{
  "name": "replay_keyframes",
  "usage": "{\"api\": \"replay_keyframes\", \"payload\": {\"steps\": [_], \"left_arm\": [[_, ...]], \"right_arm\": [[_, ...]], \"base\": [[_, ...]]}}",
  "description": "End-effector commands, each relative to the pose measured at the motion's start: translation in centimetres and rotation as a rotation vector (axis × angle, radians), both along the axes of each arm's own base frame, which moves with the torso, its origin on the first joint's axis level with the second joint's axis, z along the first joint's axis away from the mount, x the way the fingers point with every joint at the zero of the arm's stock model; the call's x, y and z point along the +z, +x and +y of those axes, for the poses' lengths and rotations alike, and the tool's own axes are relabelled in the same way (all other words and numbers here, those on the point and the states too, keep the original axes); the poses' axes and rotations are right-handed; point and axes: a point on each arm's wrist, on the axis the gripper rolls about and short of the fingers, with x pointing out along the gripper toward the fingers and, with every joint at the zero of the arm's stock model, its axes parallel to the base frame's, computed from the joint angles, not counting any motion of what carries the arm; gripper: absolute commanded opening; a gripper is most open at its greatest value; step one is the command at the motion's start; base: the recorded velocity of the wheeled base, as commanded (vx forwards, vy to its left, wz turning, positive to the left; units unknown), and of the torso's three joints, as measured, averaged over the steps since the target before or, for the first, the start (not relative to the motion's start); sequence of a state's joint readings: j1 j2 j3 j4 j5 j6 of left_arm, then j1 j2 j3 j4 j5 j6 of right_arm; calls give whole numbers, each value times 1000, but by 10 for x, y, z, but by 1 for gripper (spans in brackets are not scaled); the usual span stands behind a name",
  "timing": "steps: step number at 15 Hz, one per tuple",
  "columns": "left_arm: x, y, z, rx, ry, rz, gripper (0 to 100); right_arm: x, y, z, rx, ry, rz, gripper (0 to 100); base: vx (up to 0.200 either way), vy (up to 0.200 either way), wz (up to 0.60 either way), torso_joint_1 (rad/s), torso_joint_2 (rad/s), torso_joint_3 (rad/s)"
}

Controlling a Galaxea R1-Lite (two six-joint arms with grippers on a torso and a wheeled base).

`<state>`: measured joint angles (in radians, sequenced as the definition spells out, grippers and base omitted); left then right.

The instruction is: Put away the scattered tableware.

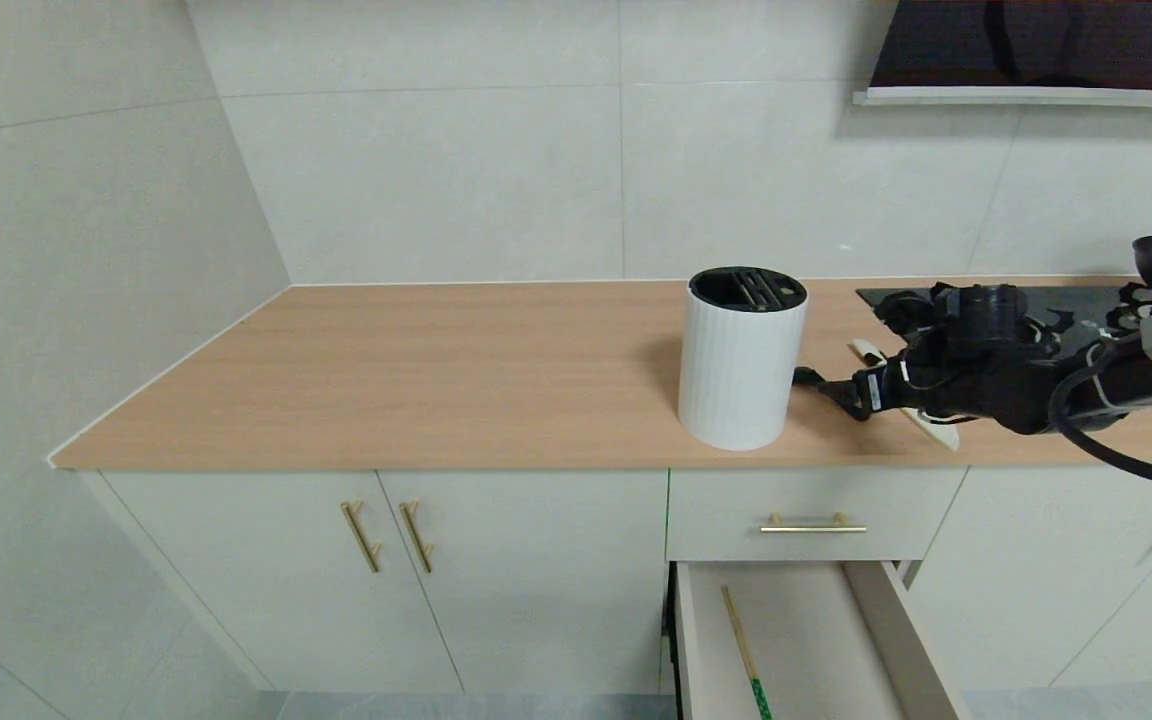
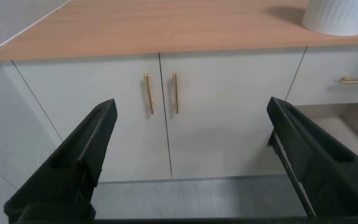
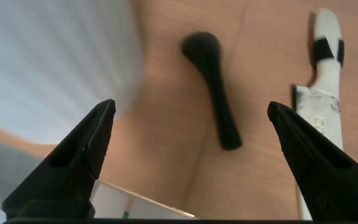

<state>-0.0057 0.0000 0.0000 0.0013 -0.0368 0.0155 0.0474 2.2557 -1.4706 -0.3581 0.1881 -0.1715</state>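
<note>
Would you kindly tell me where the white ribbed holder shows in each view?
Head view: the holder stands on the countertop, right of centre.
Left wrist view: its base sits over the drawer front.
Right wrist view: a blurred white wall beside the black spoon.
Shared landmark: the wooden countertop.

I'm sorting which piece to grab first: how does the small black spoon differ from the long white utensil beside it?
The matte black spoon is all dark, the white utensil pale with a black band. The spoon is shorter, with a round bowl; the white utensil is longer and broader. The spoon lies nearer the white ribbed holder. Both lie flat on the wooden countertop, ungripped.
</note>
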Motion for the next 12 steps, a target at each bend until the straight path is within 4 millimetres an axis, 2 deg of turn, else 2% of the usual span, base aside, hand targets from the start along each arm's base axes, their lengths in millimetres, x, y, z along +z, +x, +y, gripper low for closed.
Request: {"api": "replay_keyframes", "payload": {"steps": [1, 5, 12], "left_arm": [[0, 0, 0, 0, 0, 2, 100], [0, 0, 0, 0, 0, 2, 100], [0, 0, 0, 0, 0, 2, 100]], "right_arm": [[-22, 10, -2, -4, -2, 33, 100], [-43, 21, -1, -10, -4, 59, 100], [-45, 37, -5, -47, 52, 19, 100]], "base": [[0, 0, 0, 0, 0, 0], [0, 0, 0, 0, 0, 0], [0, 0, 0, 0, 0, 0]]}}
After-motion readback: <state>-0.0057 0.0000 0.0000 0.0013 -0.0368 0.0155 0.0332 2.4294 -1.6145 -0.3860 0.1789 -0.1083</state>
